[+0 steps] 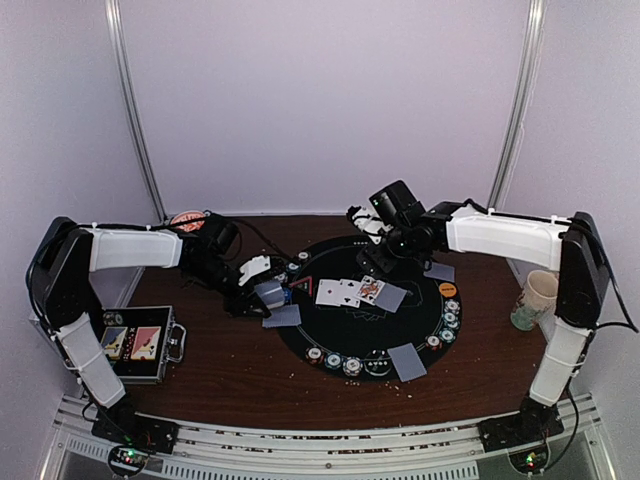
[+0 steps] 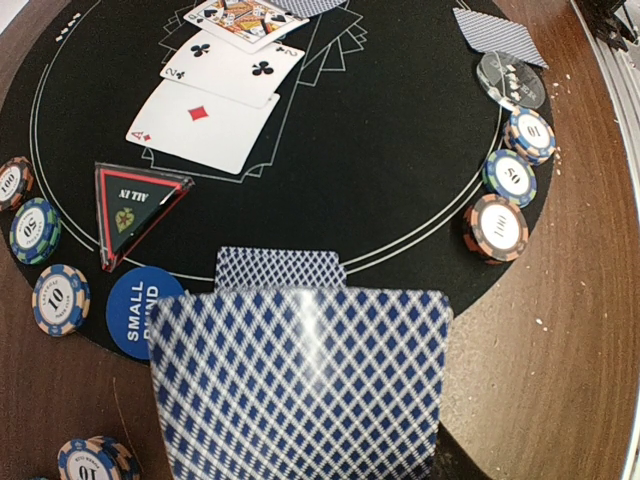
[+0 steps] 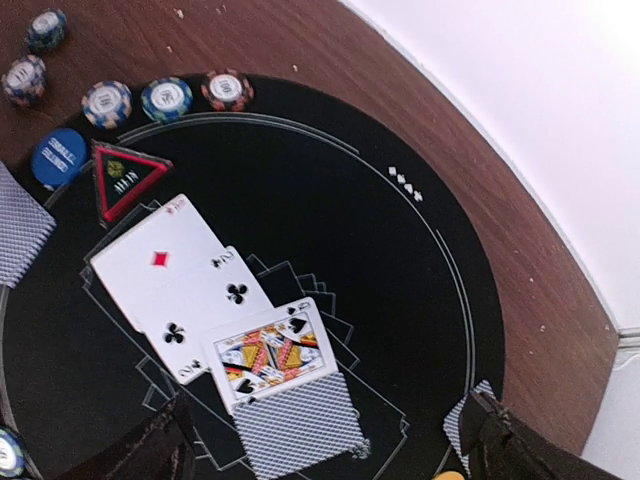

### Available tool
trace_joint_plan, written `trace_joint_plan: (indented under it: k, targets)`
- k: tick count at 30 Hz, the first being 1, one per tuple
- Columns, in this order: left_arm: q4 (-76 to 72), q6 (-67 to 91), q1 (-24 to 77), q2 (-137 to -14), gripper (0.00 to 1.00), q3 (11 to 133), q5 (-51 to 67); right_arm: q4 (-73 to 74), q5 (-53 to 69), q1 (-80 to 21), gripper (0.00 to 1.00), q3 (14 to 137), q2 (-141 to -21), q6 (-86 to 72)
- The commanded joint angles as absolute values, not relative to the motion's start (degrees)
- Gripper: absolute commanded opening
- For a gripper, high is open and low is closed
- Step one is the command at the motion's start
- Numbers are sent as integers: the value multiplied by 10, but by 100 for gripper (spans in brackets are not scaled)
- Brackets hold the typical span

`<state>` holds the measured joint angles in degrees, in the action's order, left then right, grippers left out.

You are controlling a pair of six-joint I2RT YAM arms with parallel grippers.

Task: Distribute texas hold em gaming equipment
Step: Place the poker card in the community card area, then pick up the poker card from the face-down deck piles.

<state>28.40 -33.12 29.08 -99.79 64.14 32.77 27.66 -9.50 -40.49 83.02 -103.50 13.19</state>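
A mat [image 1: 340, 330] lay near the middle of the table [image 1: 220, 370]. Three face-up cards [image 1: 348, 292] lay overlapping in the mat's middle, with a face-down card [image 1: 391, 297] at their right end. Chips [image 1: 345, 362] sat along the mat's near and right edges. A triangle button [image 2: 135, 205] lay by the mat's left edge. Above that edge a stack of cards [image 2: 300, 390] sat in the left gripper [image 1: 266, 290]. A case [image 1: 140, 345] sat by the table's near left corner, a cup [image 1: 535, 298] at its right edge.
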Motion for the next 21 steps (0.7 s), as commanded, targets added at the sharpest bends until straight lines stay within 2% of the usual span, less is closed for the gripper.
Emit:
trace_joint_plan:
  k: [1, 3, 6, 13, 21]
  targets:
    - [275, -335, 291, -996, 48, 650, 336, 168, 41, -400, 93, 766, -980, 4]
    - [274, -335, 291, -995, 48, 650, 337, 90, 134, -400, 93, 724, -965, -58]
    - [274, -335, 292, -995, 48, 650, 337, -24, 198, -409, 90, 668, -953, -147]
    - [274, -334, 291, -993, 48, 649, 337, -174, 231, -456, 89, 647, -1010, -282]
    - [275, -335, 291, -986, 48, 648, 340, -190, 220, -494, 89, 720, -1110, -332]
